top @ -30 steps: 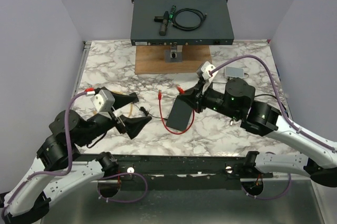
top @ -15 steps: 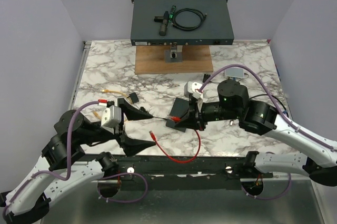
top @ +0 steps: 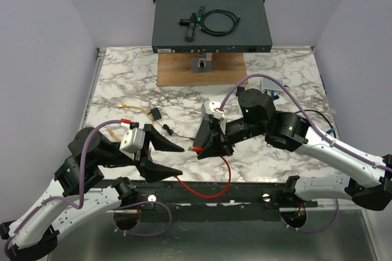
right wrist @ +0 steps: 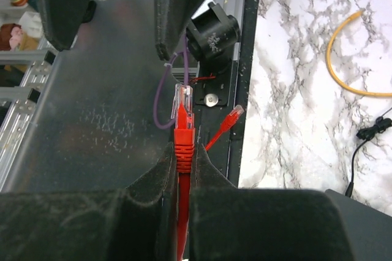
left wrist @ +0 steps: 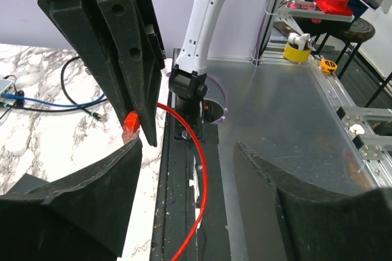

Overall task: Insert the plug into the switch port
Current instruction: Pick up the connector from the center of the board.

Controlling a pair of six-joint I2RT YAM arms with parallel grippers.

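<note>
White shells, black joints on your left arm (top: 61, 203) and right arm (top: 334, 151), a purple cable (top: 269, 78) looping off each wrist, green lights (top: 244, 111) glowing on the right one.

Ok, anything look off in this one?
The red cable droops over the table's near edge, and the right gripper holds its plug pointing at the left gripper, away from the switch.
</note>
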